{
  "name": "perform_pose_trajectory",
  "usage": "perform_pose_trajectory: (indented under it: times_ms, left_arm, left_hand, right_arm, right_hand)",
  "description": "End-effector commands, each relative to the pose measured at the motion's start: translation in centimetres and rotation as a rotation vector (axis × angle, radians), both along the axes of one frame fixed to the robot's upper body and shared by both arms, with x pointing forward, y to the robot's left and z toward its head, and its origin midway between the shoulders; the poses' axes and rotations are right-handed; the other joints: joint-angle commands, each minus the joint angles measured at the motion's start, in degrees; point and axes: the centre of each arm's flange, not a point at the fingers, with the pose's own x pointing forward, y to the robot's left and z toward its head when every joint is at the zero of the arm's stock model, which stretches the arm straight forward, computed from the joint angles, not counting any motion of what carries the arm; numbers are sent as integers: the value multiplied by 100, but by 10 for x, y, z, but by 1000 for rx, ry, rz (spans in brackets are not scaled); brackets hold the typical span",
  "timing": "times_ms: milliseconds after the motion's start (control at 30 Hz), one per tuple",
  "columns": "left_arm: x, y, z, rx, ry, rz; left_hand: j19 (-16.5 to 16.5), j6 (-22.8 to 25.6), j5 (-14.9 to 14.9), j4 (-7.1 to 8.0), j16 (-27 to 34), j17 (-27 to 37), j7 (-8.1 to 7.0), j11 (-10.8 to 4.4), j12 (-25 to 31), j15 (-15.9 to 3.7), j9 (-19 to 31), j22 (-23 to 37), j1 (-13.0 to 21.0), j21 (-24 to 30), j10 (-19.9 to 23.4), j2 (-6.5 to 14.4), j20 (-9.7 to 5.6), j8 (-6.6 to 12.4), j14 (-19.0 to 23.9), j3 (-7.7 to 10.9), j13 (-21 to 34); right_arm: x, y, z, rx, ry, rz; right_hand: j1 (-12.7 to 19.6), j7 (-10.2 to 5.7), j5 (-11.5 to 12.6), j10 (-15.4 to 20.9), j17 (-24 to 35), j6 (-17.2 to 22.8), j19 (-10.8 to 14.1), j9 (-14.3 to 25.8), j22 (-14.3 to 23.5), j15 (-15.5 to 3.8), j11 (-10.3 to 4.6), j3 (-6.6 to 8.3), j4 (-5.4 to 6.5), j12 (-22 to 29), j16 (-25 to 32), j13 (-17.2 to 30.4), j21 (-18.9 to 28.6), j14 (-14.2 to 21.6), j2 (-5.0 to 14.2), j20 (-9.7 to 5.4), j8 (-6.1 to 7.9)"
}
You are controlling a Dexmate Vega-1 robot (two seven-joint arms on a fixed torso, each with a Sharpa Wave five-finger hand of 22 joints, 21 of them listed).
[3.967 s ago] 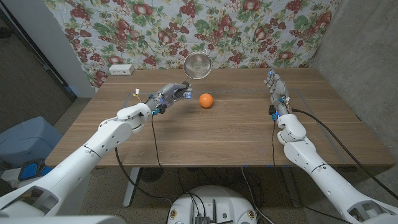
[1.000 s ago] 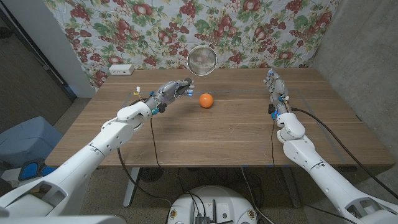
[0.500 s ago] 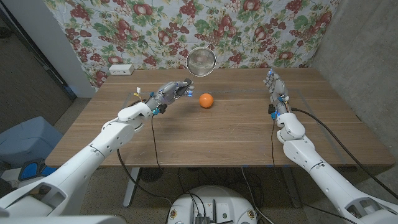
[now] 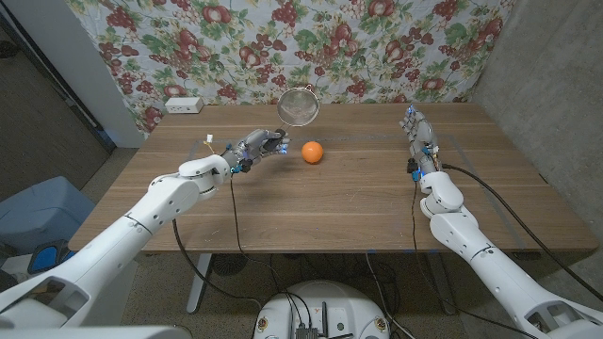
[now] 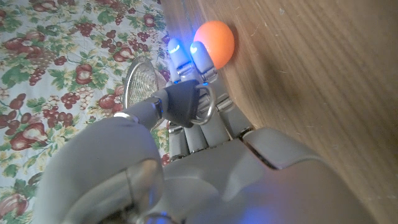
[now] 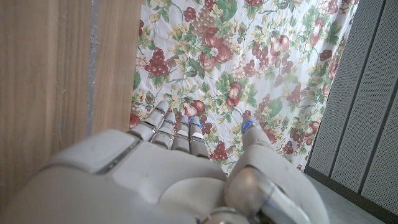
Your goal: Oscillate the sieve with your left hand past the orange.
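The orange (image 4: 312,151) sits on the wooden tabletop (image 4: 339,198), toward the far side and a little left of the middle. The left hand (image 4: 258,146) is just to the left of the orange, apart from it, raised off the wood with its fingers curled around the dark handle of the sieve (image 4: 298,105). The sieve's round mesh bowl is held up in the air behind the orange and slightly to its left, seen against the flowered cloth (image 4: 283,42) that hangs at the back. In the left wrist view the hand (image 5: 186,143) closes on the handle, a wire ring shows at the handle's end, the mesh bowl (image 5: 143,84) stands beyond the fingers, and the orange (image 5: 214,43) lies on the wood just past the lit fingertips (image 5: 200,53).

The right hand (image 4: 419,132) is well to the right of the orange, near the far right part of the tabletop, holding nothing; its fingers reach away from the robot and lie close together. It does not touch the wood. In the right wrist view the hand (image 6: 174,168) shows its palm side, fingers extended side by side toward the cloth, thumb set apart.

A white power strip (image 4: 184,104) lies at the far left corner, well left of the orange. A small white and yellow item (image 4: 206,142) sticks up from the left hand's wrist; what it is I cannot tell.
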Motion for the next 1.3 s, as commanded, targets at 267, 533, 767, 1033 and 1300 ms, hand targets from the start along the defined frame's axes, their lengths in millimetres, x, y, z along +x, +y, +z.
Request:
perform_pose_trajectory:
  times_ms: [267,533,767,1033,1300]
  left_arm:
    - [-6,1,-4,21,127,45]
    - [-8,-1,-3,24,95,29]
    - [-9,-2,-6,7,72,13]
    - [-11,-3,-3,39,17,19]
    - [-10,-4,1,43,-84,-19]
  left_hand:
    - [70,627,-3,-56,32,17,641,-94,17,-295,-13,-5,168,91,226,151,-371,-25,229,76,18]
    - [79,653,-20,-81,46,19,649,-144,28,-294,-30,-8,176,126,281,147,-362,-37,257,88,14]
    - [41,620,-34,-88,42,16,631,-220,41,-286,-46,-12,173,149,338,144,-390,-70,252,97,12]
    - [-174,491,-32,25,-23,8,193,-373,-4,-287,33,-21,49,179,281,110,-431,-77,104,27,18]
    - [-380,500,27,144,-86,7,-189,-496,21,-288,145,-38,-92,170,289,54,-441,34,-50,-67,128]
  right_arm:
    - [-6,-1,-2,6,-6,0]
    - [-8,-2,-4,8,-4,-1]
    - [-10,-3,-5,4,-3,-2]
    - [-11,-3,-6,2,-3,-3]
    - [-11,-3,-8,8,-1,-4]
  right_hand:
    - [-29,27,24,22,-9,34,70,13,14,13,-5,24,2,29,25,-2,-26,-11,-1,-10,21]
    - [-31,25,25,36,-21,36,73,13,14,19,2,28,1,34,27,-3,-46,-10,0,-10,21]
    - [-32,30,26,36,-32,38,82,13,14,16,1,32,-1,33,29,-3,-61,-11,0,-9,21]
    - [-38,34,26,47,-46,39,88,13,15,37,4,35,1,37,38,-4,-87,3,0,-2,21]
    - [-45,34,26,50,-56,43,103,13,15,46,11,36,3,37,40,-4,-103,2,-1,7,22]
